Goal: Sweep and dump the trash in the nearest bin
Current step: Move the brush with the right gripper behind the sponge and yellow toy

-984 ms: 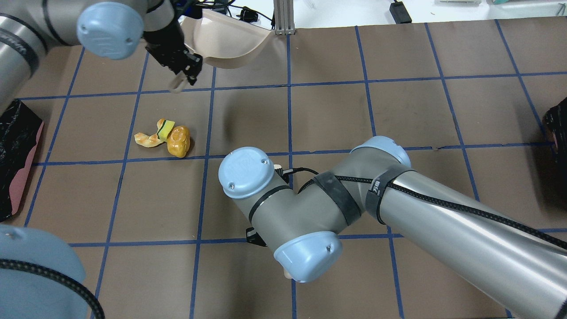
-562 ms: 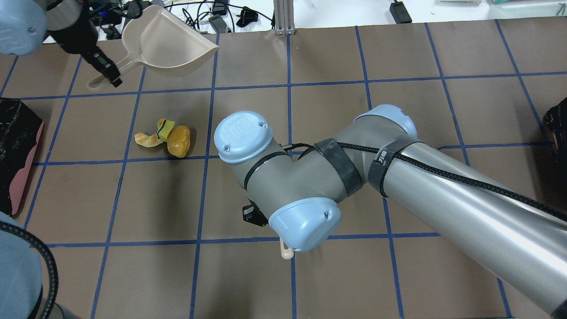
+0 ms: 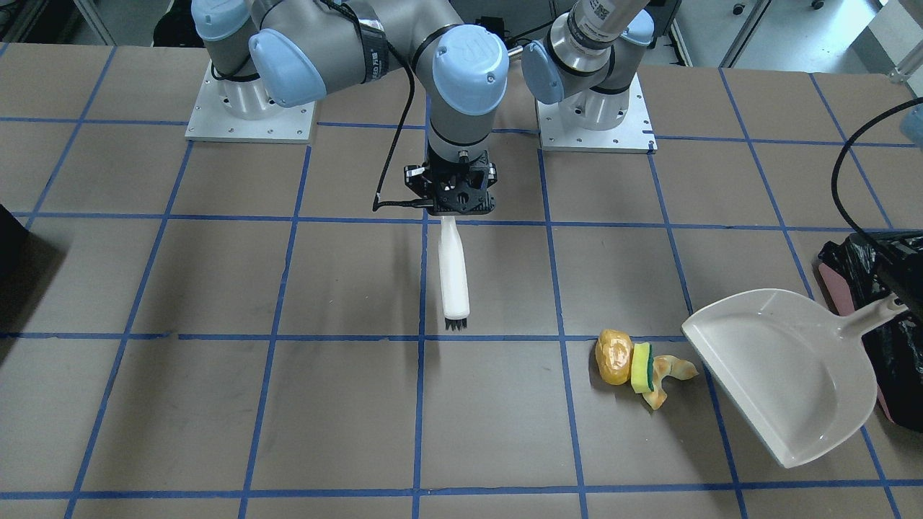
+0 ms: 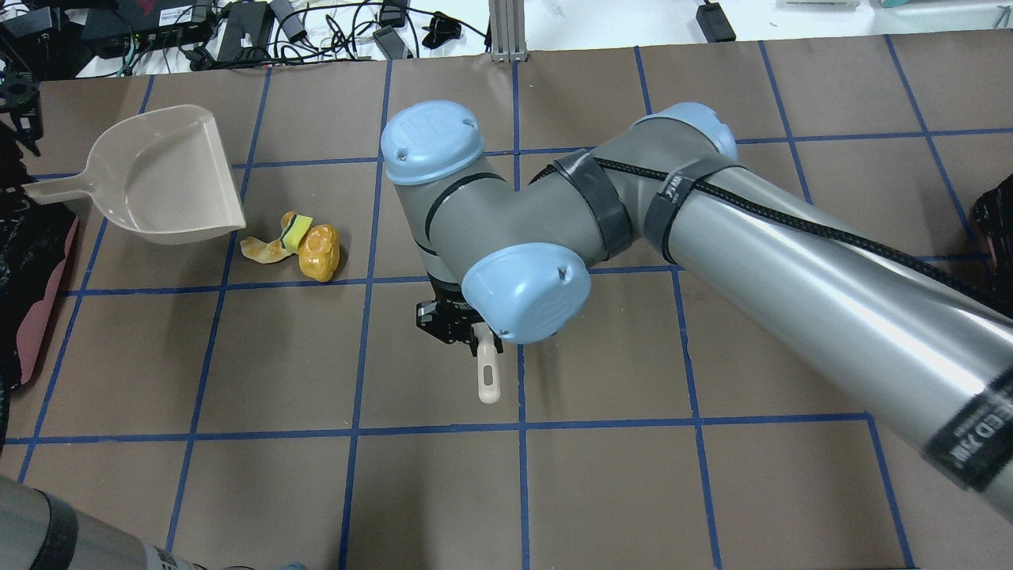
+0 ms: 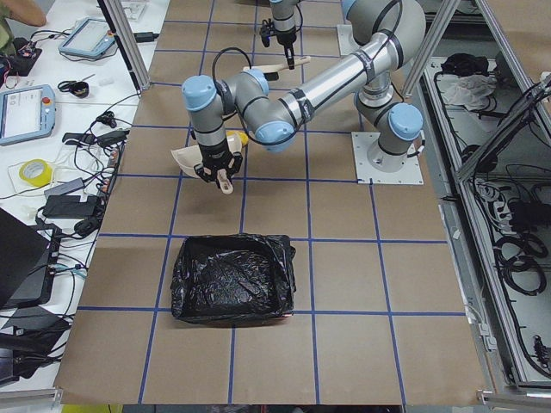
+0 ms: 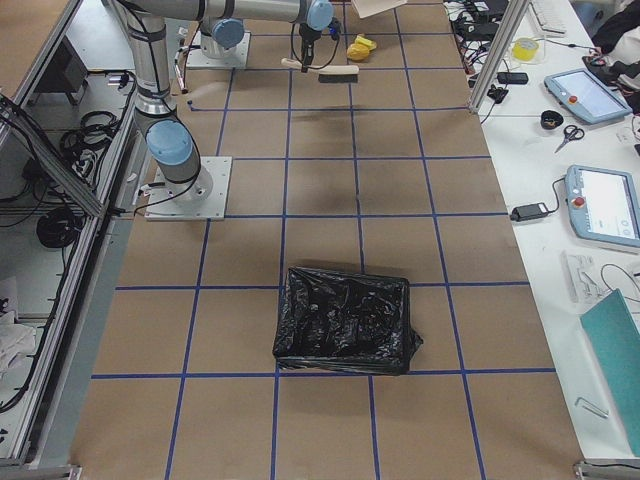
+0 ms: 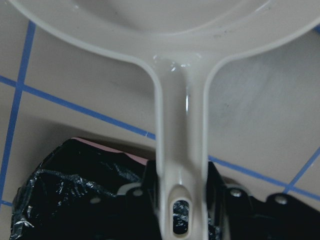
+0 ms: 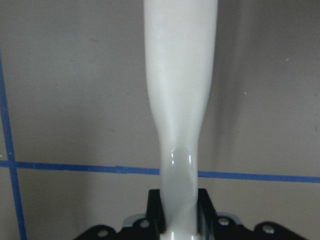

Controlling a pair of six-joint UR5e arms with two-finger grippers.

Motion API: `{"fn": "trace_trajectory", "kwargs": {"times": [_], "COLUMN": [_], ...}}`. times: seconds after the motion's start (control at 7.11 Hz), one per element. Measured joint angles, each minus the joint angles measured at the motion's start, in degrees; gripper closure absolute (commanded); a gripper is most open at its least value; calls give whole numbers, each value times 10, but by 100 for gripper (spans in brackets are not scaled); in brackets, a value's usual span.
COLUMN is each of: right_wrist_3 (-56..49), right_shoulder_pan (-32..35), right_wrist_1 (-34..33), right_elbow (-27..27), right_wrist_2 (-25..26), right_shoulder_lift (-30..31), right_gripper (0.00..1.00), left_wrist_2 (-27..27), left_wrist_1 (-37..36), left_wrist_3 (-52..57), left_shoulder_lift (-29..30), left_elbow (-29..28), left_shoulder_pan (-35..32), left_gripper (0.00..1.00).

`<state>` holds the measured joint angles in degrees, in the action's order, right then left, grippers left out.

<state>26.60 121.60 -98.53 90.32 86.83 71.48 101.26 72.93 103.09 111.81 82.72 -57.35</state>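
Note:
The trash (image 4: 294, 246), a yellow-brown lump, a yellow-green sponge piece and a tan croissant piece, lies on the brown table; it also shows in the front view (image 3: 638, 364). My left gripper (image 7: 182, 202) is shut on the handle of a beige dustpan (image 4: 162, 178), whose open edge sits just beside the croissant piece. My right gripper (image 4: 457, 323) is shut on the handle of a white brush (image 3: 454, 277), about one tile to the right of the trash in the overhead view. The bin (image 5: 232, 280), pink-sided with a black bag, stands at the table's left end (image 4: 32, 317).
A second black-bagged bin (image 6: 345, 320) stands at the table's right end, seen dark at the overhead view's right edge (image 4: 997, 222). My right arm's elbow (image 4: 506, 229) hangs over the table's middle. Cables and devices (image 4: 237, 24) lie beyond the far edge.
My left arm has swung the dustpan from the table's back edge leftward and toward me, next to the trash. My right arm has moved the brush farther out from the robot.

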Motion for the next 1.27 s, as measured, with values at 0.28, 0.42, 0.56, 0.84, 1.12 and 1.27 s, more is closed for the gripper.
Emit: {"fn": "trace_trajectory", "kwargs": {"times": [0.28,0.42,0.56,0.84,1.12,1.27], "right_wrist_3": [7,14,24,54,87,98], "right_shoulder_pan": [2,7,14,34,54,59], "right_wrist_1": [10,14,17,25,39,45], "right_elbow": [-76,-103,-126,-176,-236,-255], "right_wrist_2": [-10,-13,-21,-38,-42,-42], "right_shoulder_lift": [-61,-85,-106,-149,-200,-219], "right_gripper": [100,100,100,100,100,100], "left_wrist_2": [11,12,12,11,10,9], "left_wrist_1": [-67,-92,-116,-142,-155,-157], "left_wrist_3": [108,159,192,212,217,218], "left_shoulder_lift": [26,42,58,84,106,111], "left_elbow": [15,17,20,30,36,36], "left_shoulder_pan": [15,17,18,18,16,13], "left_gripper": [100,100,100,100,100,100]}}
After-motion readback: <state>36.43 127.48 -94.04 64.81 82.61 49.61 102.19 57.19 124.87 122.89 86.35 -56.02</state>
